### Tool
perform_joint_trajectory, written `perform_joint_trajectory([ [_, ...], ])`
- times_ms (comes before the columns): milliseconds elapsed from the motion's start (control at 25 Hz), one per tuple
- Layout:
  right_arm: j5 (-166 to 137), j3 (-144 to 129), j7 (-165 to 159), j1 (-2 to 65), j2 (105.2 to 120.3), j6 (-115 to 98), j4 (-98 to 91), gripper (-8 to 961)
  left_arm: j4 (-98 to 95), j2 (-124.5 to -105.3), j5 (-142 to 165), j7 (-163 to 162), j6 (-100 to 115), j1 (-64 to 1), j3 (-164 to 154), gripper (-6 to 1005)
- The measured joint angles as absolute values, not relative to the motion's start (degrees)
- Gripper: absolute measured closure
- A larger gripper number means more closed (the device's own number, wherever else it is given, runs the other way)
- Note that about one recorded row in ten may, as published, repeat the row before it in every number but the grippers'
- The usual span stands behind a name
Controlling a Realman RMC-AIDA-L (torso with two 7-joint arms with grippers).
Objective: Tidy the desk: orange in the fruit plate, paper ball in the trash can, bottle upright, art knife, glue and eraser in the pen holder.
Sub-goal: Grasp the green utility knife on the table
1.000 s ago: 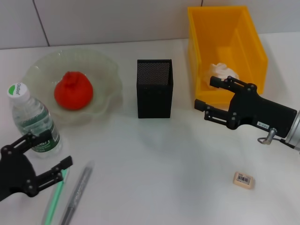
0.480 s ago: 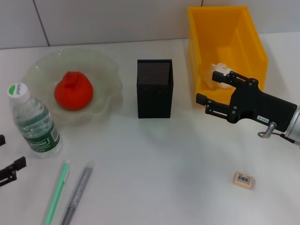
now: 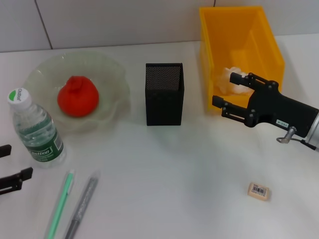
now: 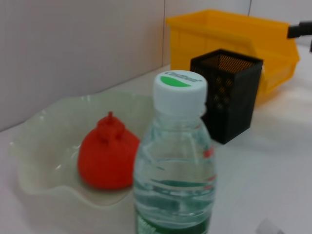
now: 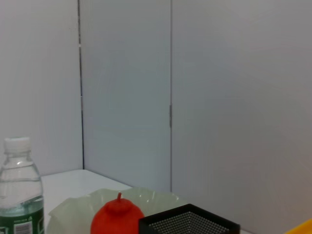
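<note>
The orange [image 3: 77, 96] lies in the glass fruit plate [image 3: 45, 67]. The water bottle [image 3: 35, 130] stands upright in front of the plate. The paper ball [image 3: 230, 75] lies inside the yellow bin [image 3: 239, 45]. My right gripper [image 3: 224, 89] is open and empty, at the bin's front wall next to the ball. The black mesh pen holder [image 3: 164, 93] stands mid-table. The eraser [image 3: 259, 190] lies at the front right. A green stick [image 3: 60, 204] and a grey stick [image 3: 80, 204] lie at the front left. My left gripper [image 3: 17, 160] is open and empty at the left edge, apart from the bottle.
The left wrist view shows the bottle [image 4: 175, 170] close up, with the orange [image 4: 108, 156], plate [image 4: 48, 141], pen holder [image 4: 226, 92] and bin [image 4: 234, 39] behind it. The right wrist view shows the bottle [image 5: 17, 195], orange [image 5: 117, 217] and pen holder [image 5: 187, 224] before a wall.
My left gripper has drawn back to the left edge, away from the bottle and the two sticks. My right gripper has shifted slightly right and toward the bin, still open.
</note>
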State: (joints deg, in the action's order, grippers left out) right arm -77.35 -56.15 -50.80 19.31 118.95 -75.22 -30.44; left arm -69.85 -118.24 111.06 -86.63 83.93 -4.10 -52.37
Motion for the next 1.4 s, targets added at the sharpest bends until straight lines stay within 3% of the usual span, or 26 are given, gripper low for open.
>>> perform_joint_trajectory([
  [1400,-77.2,-52.8,-50.2,19.3,118.49,-74.1,-30.8,187,-94.3,-118.53,139.3,-133.3,91.3,-10.7,-69.6,215],
])
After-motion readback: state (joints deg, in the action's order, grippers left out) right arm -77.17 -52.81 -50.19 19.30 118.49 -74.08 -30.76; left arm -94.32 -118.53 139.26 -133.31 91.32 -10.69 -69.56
